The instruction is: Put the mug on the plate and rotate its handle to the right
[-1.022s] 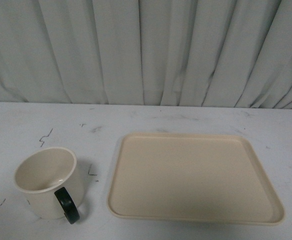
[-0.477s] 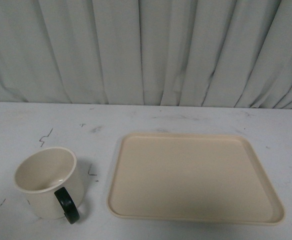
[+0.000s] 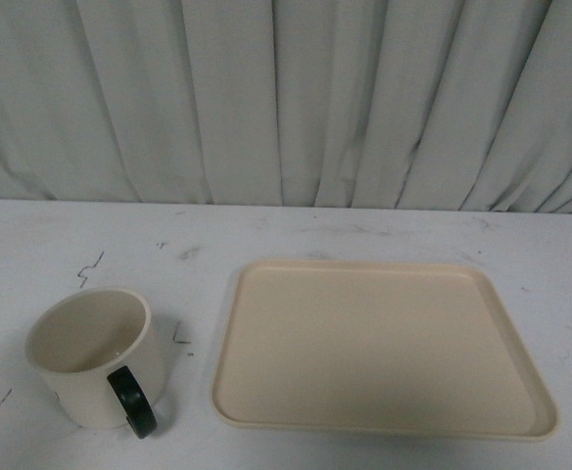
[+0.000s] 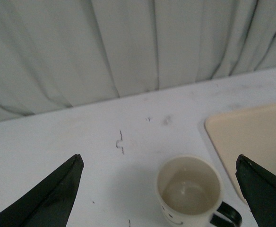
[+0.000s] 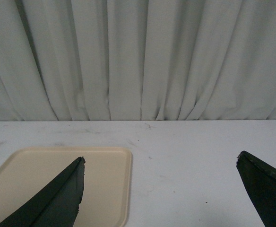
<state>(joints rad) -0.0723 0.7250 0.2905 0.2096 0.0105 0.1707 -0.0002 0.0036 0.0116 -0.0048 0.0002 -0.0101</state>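
Observation:
The cream-white mug (image 3: 88, 352) stands upright and empty on the white table at the front left, left of the plate. Its dark handle (image 3: 132, 401) points toward the camera. The beige plate (image 3: 379, 345) lies flat and bare at the centre right. Neither arm shows in the front view. In the left wrist view my left gripper (image 4: 159, 163) is open and hovers above the mug (image 4: 189, 190), whose handle (image 4: 227, 215) and a bit of black face show; the plate's corner (image 4: 251, 137) is beside it. In the right wrist view my right gripper (image 5: 160, 163) is open above the table beside the plate (image 5: 48, 184).
A grey-white curtain (image 3: 286, 98) hangs along the table's far edge. The white table (image 3: 119, 245) carries small dark scuffs (image 3: 88, 266) behind the mug.

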